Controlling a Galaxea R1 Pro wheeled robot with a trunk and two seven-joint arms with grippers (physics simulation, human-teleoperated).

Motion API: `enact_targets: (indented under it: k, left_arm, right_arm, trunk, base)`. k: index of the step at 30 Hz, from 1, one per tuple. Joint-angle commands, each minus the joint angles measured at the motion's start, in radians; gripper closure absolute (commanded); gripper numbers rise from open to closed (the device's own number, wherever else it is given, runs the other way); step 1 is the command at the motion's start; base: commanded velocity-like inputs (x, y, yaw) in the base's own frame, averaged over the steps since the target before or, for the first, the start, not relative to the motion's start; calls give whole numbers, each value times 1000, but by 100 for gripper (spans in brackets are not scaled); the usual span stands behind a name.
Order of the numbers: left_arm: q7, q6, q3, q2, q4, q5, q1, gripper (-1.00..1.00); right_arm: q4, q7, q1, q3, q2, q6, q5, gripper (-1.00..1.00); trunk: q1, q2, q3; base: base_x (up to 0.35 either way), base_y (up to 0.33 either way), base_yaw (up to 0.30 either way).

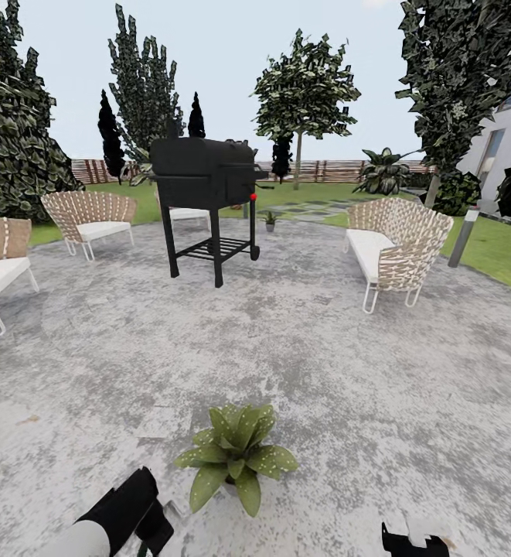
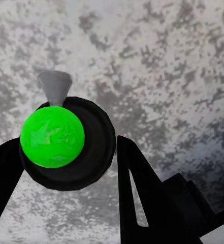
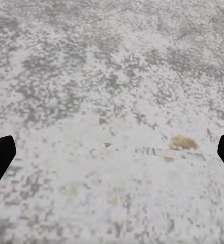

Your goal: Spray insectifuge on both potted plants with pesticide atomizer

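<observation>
In the left wrist view the pesticide atomizer (image 2: 66,145) is seen end-on: a bright green cap, a black round collar and a grey nozzle over the speckled paving. My left gripper (image 2: 66,150) is shut on it, a dark finger on each side. In the head view my left gripper (image 1: 141,520) hangs low, just left of the near potted plant (image 1: 236,456), whose leaves carry pale insectifuge specks (image 1: 207,486). The second potted plant (image 1: 270,220) stands far off, beyond the grill. My right gripper (image 1: 413,541) is open above bare paving, right of the near plant.
A black grill (image 1: 205,193) stands mid-paving. Wicker chairs (image 1: 89,216) sit at the left and a wicker sofa (image 1: 398,247) at the right. A grey bollard lamp (image 1: 464,236) is on the lawn edge. Trees and a slat fence (image 1: 325,170) close the back.
</observation>
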Motion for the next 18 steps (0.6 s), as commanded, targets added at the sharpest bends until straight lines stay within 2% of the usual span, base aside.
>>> enact_targets:
  k: [1, 3, 4, 5, 6, 8, 12, 16, 18]
  left_arm:
    - [-19, 2, -7, 4, -21, -7, -3, 100]
    - [-63, -1, -9, 15, -40, -11, -8, 100]
    - [-83, -9, -22, 49, -34, -11, -7, 100]
    - [-84, -10, -43, 52, -32, -12, -5, 100]
    - [-87, -6, -108, 53, -36, -11, -6, 100]
    - [-113, 2, -146, 45, -44, -10, -19, 100]
    - [-219, 25, -157, 40, -47, -10, -99, 100]
    - [-236, 73, -158, 33, -47, -8, -147, 100]
    - [-238, 70, -162, 45, -37, -8, -149, 100]
  right_arm:
    - [2, -5, -1, -6, 0, -4, 11, -100]
    - [2, -5, -1, -6, 0, -4, 11, -100]
    - [1, -5, -1, -6, 0, -4, 11, -100]
    - [1, -5, -1, -6, 0, -4, 11, -100]
    - [1, -5, -1, -6, 0, -4, 11, -100]
    - [0, -5, -1, -6, 0, -4, 11, -100]
    - [0, -5, -1, -6, 0, -4, 11, -100]
    - [0, -5, -1, -6, 0, -4, 10, -100]
    - [-1, -6, -1, -7, 0, -4, 9, -100]
  trunk:
    - [0, 0, -1]
    - [0, 0, -1]
    - [0, 0, -1]
    - [0, 0, -1]
    - [0, 0, -1]
    - [0, 0, -1]
    - [0, 0, -1]
    - [0, 0, -1]
    - [0, 0, -1]
  base:
    - [0, 0, 0]
    - [0, 0, 0]
    - [0, 0, 0]
    - [0, 0, 0]
    - [0, 0, 0]
    - [0, 0, 0]
    - [0, 0, 0]
    - [0, 0, 0]
    - [0, 0, 0]
